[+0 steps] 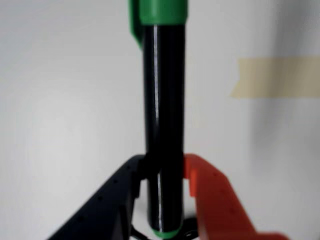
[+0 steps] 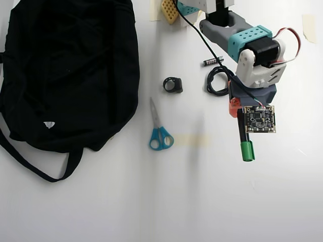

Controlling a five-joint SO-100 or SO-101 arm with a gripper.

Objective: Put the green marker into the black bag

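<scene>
While its black and orange jaws press the barrel from both sides, the gripper [image 1: 162, 172] clamps the marker [image 1: 164, 100] near its small green end, green cap pointing away. Seen from overhead, the marker [image 2: 245, 143] juts out below the gripper [image 2: 237, 112], seemingly lifted off the white desk [image 2: 202, 201]. The arm reaches down from the top edge. Scissors [image 2: 158, 128] lie left of the gripper, and the bag [image 2: 70, 70] lies well beyond them, its contents not visible.

We see blue scissors [image 2: 159, 132] mid-table, a black ring-like bit [image 2: 173, 84] above, then battery [image 2: 213, 61] & coiled cable [image 2: 217, 81] on the right; tape strip [image 1: 277, 77] in wrist view.
</scene>
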